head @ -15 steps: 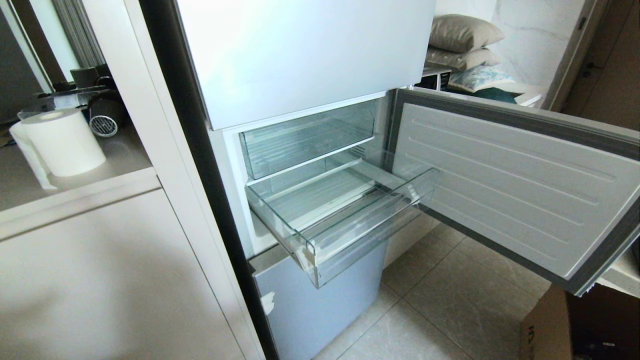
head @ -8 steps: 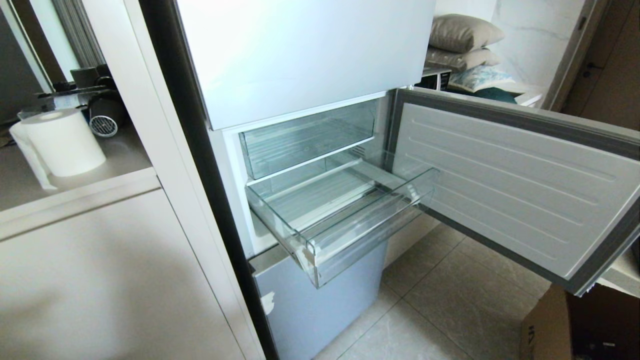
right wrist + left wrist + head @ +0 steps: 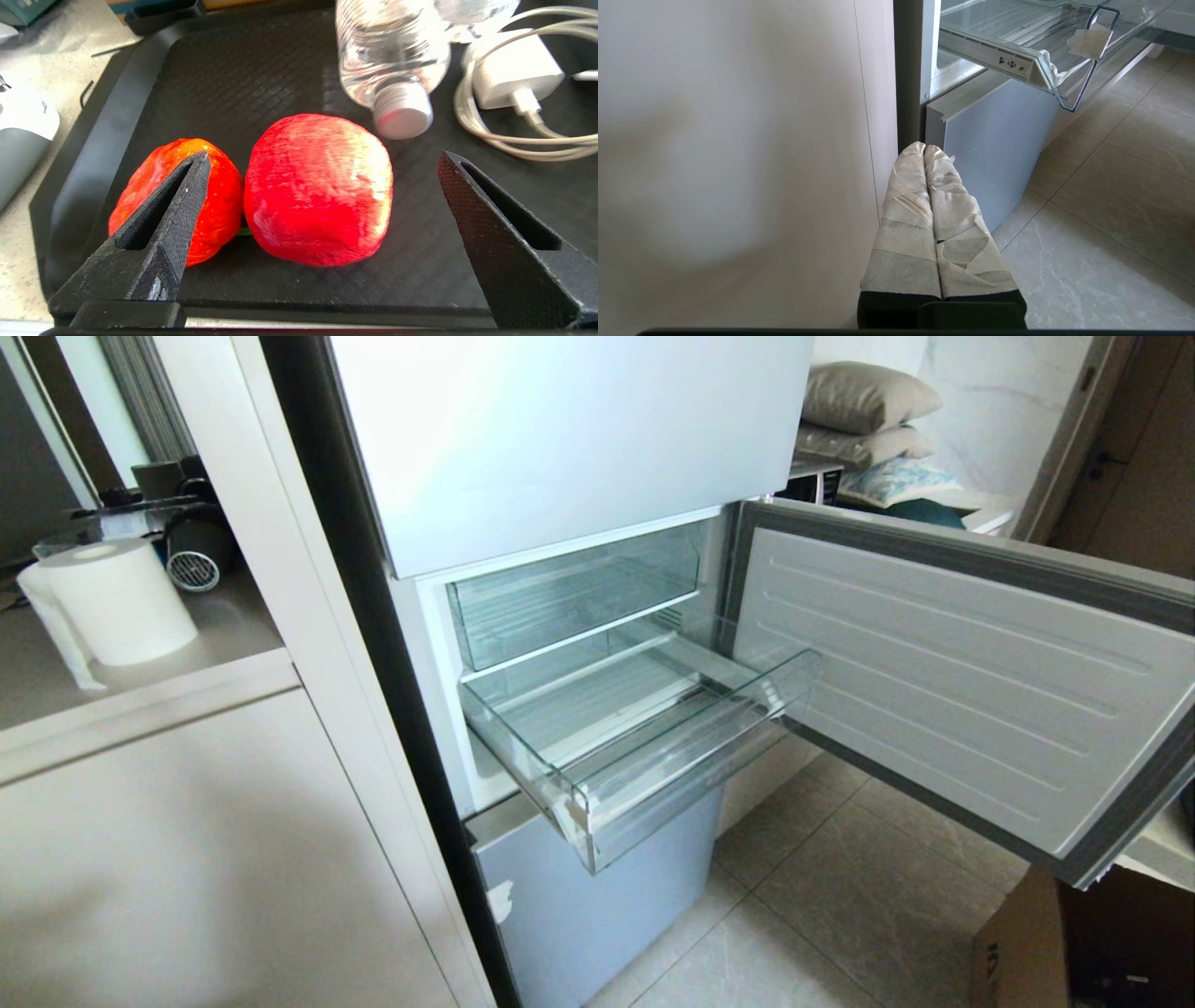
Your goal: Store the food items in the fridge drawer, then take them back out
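Note:
The fridge drawer (image 3: 691, 747) is pulled out of the open fridge, clear and empty, with a white tape scrap on its front corner (image 3: 565, 817); it also shows as the drawer (image 3: 1045, 56) in the left wrist view. Neither arm shows in the head view. In the right wrist view, my right gripper (image 3: 323, 156) stands open just above a red apple-like fruit (image 3: 317, 191). A second, orange-red fruit (image 3: 224, 186) lies beside it, partly behind one finger (image 3: 163, 224). Both rest on a black tray (image 3: 233, 70). My left gripper (image 3: 924, 148) is shut on nothing, low beside the fridge.
On the tray lie a clear water bottle (image 3: 387, 51) and a white charger with its cable (image 3: 514, 74). The fridge door (image 3: 952, 672) swings wide to the right. A second clear bin (image 3: 569, 593) sits above the drawer. A cardboard box (image 3: 1018, 952) stands on the tiled floor.

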